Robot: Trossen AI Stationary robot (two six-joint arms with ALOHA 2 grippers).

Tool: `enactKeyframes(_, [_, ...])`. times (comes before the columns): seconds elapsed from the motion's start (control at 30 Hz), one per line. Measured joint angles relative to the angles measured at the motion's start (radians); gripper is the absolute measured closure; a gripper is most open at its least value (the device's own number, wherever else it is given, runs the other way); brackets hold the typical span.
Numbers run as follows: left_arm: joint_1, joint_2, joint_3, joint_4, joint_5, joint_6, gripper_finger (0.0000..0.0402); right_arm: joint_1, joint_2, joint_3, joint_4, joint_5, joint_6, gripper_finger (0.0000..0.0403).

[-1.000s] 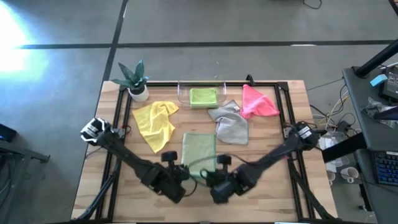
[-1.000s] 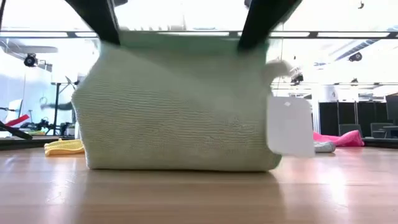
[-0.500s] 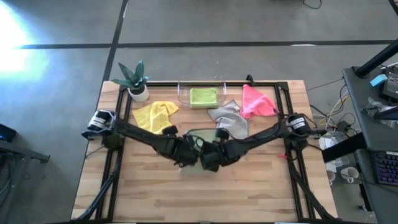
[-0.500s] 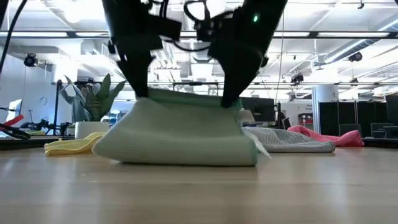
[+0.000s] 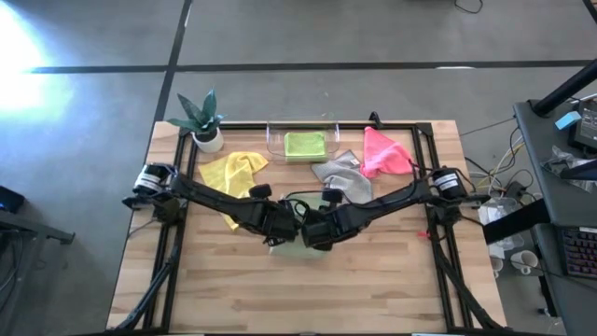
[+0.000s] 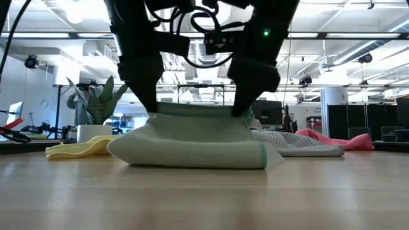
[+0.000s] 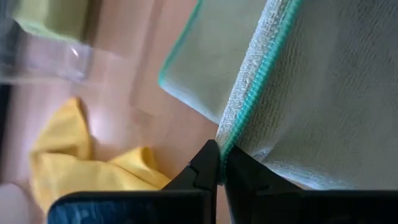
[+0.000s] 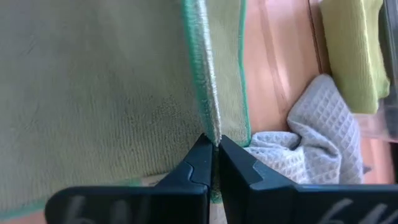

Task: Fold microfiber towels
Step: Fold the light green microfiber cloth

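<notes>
Both arms reach in over table centre, grippers side by side. Left gripper (image 7: 221, 171) pinched tight on teal-stitched edge of the pale sage towel (image 6: 192, 144); right gripper (image 8: 214, 158) likewise clamped on same towel's hem. No gap between fingers on either.

Sage towel: mid-table, doubled over, lower layer flat on wood, upper layer carried by both grippers. Low view shows rounded fold facing camera, both dark arms coming down onto its top edge. In high view arms cover most of it; only a sliver (image 5: 291, 248) shows beneath them.

Around it:
- Yellow towel (image 5: 233, 173) crumpled, on left arm's side, toward far edge; left arm passes over its near corner. Also seen in left wrist view (image 7: 68, 165), just beside the held towel.
- Grey towel (image 5: 343, 179) rumpled, waffle texture, just beyond right gripper; close to sage towel's edge in right wrist view (image 8: 311, 140), touching or not — can't tell.
- Pink towel (image 5: 382, 152) bunched, far right, beside the grey.
- Lime green towel (image 5: 304, 145) folded, lying in clear tray (image 5: 272, 138) at far edge, centre.
- Potted plant (image 5: 201, 117), far left corner, white pot.
- Table (image 5: 373, 289): near half bare wood.

Low view: room behind w/ ceiling lights, equipment.
</notes>
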State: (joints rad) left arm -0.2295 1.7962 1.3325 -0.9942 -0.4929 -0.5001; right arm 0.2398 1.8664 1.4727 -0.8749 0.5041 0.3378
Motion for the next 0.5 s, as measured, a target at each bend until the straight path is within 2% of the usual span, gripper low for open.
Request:
enactKeyframes(0.17, [0.018, 0.0, -0.003, 0.001, -0.063, 0.081, 0.0401, -0.008, -0.006, -0.013, 0.002, 0.033, -0.064, 0.0394])
enactKeyframes(0.5, [0.053, 0.0, -0.051, 0.081, -0.074, 0.198, 0.0401, -0.038, -0.007, -0.039, 0.024, 0.046, -0.102, 0.0394])
